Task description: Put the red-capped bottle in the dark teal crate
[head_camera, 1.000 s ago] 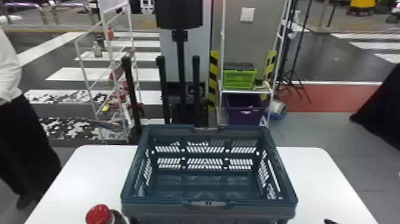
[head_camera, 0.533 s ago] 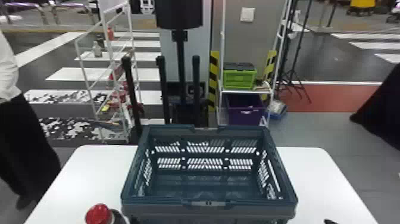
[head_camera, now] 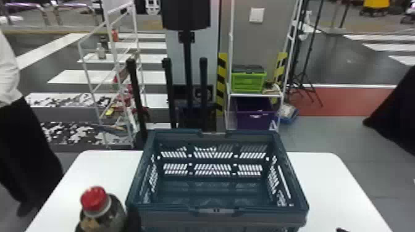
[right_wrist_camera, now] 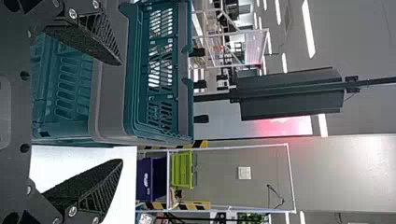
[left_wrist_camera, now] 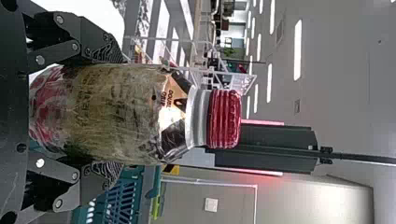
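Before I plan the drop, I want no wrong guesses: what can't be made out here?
- Lower body of the red-capped bottle: cut off by the head view's bottom edge.
- Floor strip nearest the robot inside the dark teal crate: hidden by its near wall, head view.
- What the small items on the rack are: too small, head view.

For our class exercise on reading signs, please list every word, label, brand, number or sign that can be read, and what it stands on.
No text here can be quoted with confidence.
Red-capped bottle: small print on the shoulder label, not clear enough to quote whole.
Purple bin: white mark on its front, too blurred to read.
Dark teal crate: tiny marks on its near rim, too small to read.
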You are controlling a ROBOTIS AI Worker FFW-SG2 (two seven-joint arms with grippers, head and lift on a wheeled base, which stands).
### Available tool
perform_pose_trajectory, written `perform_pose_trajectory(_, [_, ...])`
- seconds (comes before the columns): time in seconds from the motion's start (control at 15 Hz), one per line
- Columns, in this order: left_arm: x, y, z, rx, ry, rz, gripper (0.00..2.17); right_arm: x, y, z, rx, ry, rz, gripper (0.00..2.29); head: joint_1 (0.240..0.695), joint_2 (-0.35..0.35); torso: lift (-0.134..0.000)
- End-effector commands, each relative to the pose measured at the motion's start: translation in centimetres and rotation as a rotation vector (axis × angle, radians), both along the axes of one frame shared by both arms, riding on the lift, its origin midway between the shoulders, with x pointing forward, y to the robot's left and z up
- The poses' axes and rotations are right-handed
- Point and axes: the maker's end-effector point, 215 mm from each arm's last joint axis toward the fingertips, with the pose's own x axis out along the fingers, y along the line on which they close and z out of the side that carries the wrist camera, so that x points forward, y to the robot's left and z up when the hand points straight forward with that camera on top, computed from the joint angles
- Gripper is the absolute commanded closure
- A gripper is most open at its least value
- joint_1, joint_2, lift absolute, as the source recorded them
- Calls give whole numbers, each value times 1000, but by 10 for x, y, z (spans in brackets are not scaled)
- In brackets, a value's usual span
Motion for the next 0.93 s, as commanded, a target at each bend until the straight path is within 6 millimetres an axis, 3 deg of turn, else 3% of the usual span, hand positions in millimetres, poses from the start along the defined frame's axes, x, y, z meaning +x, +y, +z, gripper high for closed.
perform_pose_trajectory(0.0, [18, 13, 11, 68, 60, 10, 2088, 0, 0, -2, 0, 3, -1, 147, 499, 0, 0])
perform_pose_trajectory(0.33, [67, 10, 14, 193, 244, -73, 2088, 0, -1, -6, -6, 9, -6, 147, 499, 0, 0])
perform_pose_trajectory(0.53, [100, 0, 28, 239, 287, -155, 2088, 0, -4, -6, -9, 7, -18, 147, 499, 0, 0])
perform_pose_trajectory(0.73, [129, -18, 2, 241, 419, -294, 2088, 0, -6, -7, -13, 8, -23, 147, 499, 0, 0])
perform_pose_trajectory(0.87, [155, -36, 6, 251, 420, -376, 2088, 1, -6, -10, -14, 13, -27, 147, 499, 0, 0])
